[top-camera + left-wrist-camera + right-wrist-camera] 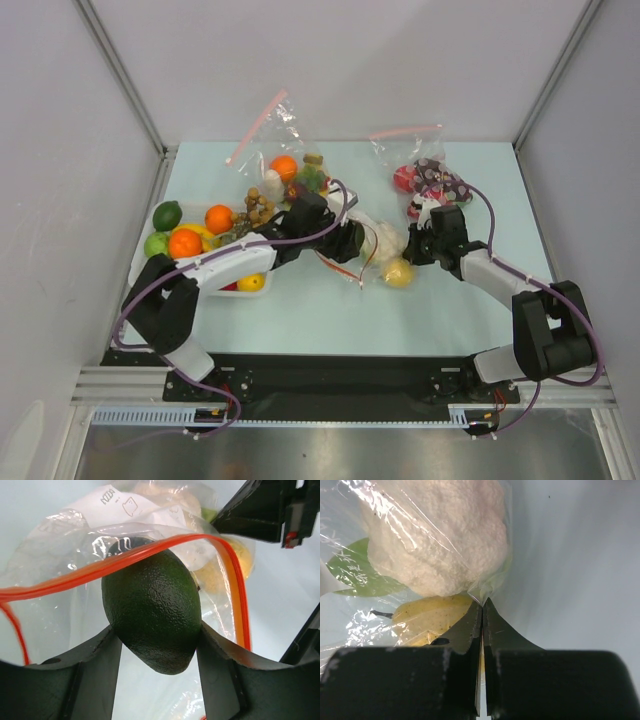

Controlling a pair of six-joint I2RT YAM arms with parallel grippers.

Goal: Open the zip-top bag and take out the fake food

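zip-top bag (55, 610) holds yellow fruit (427, 620); left end effector (157, 630) grips green piece (150, 600), right end effector (482, 606) apparently pinches bag.

The zip-top bag (55, 605) ran off the left wrist view's left edge, its label (115, 502) too blurred to read; the right gripper (482, 611) hid part of the yellow fruit (427, 622).

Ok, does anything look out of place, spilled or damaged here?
Nothing stands out. The zip-top bag is open, with no tear visible. The left end effector grips the dark green piece at the bag's red-orange rim, while the right end effector pinches the bag's plastic beside the white leafy head and yellow fruit. No spill visible.
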